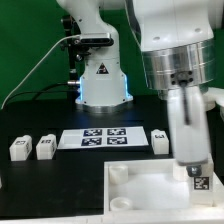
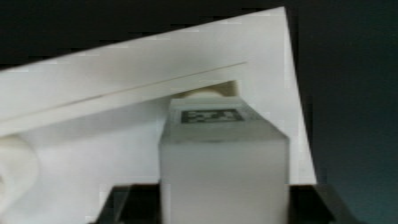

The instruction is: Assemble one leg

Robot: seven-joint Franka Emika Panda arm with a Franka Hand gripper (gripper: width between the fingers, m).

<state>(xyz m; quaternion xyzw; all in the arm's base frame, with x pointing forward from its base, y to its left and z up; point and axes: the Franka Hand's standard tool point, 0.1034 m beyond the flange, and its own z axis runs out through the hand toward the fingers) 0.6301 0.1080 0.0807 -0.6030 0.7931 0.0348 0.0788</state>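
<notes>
My gripper is shut on a white leg, whose black-and-white tag faces the camera. It holds the leg upright over the corner of the large white square panel at the exterior view's right. I cannot tell whether the leg's lower end touches the panel. In the wrist view the leg stands between my dark fingers, with the gripper closed on its sides. The panel lies behind it.
Two loose legs lie at the exterior view's left. A third leg lies beside the marker board. The robot base stands behind. Round sockets sit in the panel's corners.
</notes>
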